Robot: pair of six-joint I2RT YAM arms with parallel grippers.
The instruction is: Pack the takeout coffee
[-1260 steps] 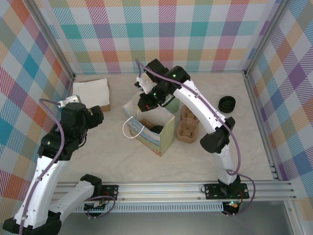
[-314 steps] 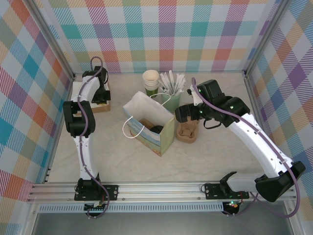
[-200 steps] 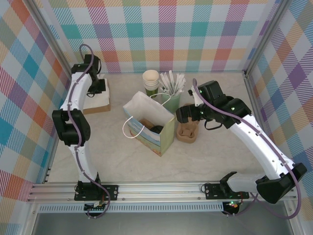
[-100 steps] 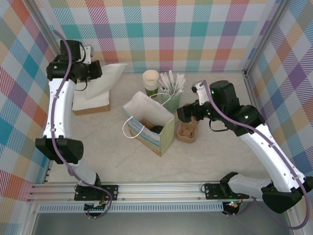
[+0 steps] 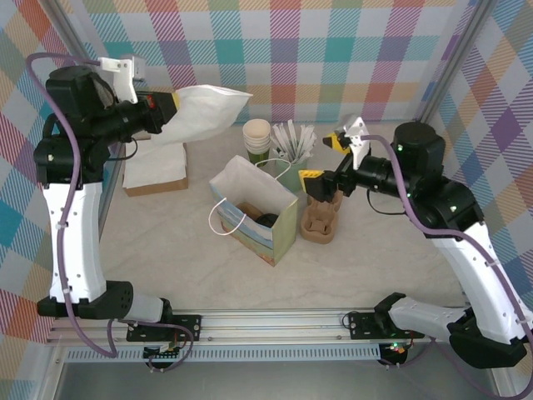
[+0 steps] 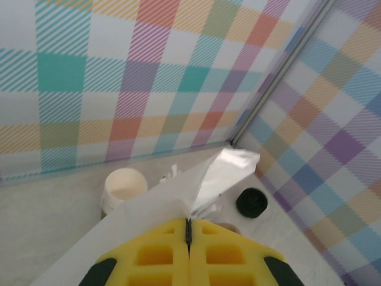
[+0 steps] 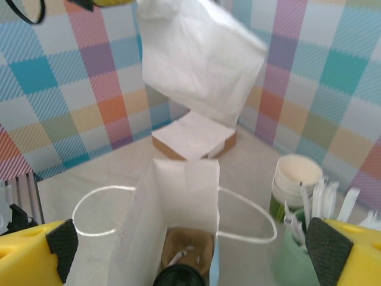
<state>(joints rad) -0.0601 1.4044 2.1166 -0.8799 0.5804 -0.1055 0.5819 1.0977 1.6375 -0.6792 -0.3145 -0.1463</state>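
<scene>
- Top external view: since half a second earlier, the left gripper [image 5: 169, 112] had risen well above the pile of white paper bags [image 5: 156, 164]. It was clamped on one flat white paper bag [image 5: 206, 107], which now hung clear of the pile.
- The right gripper [image 5: 325, 160] had pulled back and up, and its fingers stood wide apart, holding nothing.
- The takeout coffee [image 5: 266, 221] sat inside the handled paper bag [image 5: 279, 229], with its black lid showing.
- Behind that bag stood one stack of lidless cups [image 5: 257, 137] and one mint-green cup of stirrers [image 5: 293, 162].
- One cardboard cup carrier [image 5: 321, 223] lay to the right of the handled bag, partly under the right gripper.
- Left wrist view: the yellow fingers [image 6: 155, 256] were pressed together on the flat white paper bag [image 6: 205, 187].
- Beyond them were the cup stack [image 6: 124, 187] and the black lids [image 6: 252, 202], whose number cannot be told.
- Right wrist view: the right gripper [image 7: 191, 243] was spread either side of the handled paper bag [image 7: 184, 190].
- The lidded coffee [image 7: 178, 277] was at the bottom of that bag.
- The held flat bag [image 7: 199, 53] hung above the pile [image 7: 193, 137].
- The cup stack [image 7: 294, 182] and the stirrer cup [image 7: 297, 256] were at right.
</scene>
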